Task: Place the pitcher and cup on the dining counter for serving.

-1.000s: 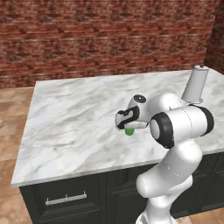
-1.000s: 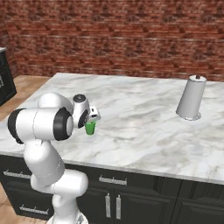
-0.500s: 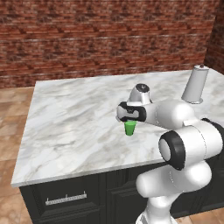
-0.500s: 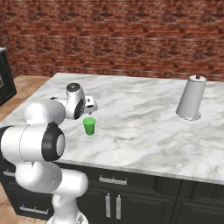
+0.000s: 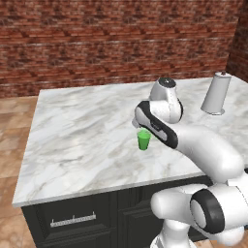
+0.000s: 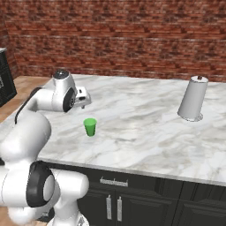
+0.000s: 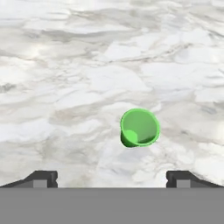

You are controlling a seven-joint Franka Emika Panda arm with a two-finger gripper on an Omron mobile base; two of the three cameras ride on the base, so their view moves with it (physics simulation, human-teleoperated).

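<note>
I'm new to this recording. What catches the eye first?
The green cup stands upright, alone on the marble counter, near its front edge. The gripper hangs open just above and behind it, touching nothing. A tall grey-white cylinder stands far off toward the counter's right end.

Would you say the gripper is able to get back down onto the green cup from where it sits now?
Probably yes. The cup stands upright and alone on the dining counter, and the open gripper hangs just above it with nothing in between; the grey cylinder is far off.
</note>
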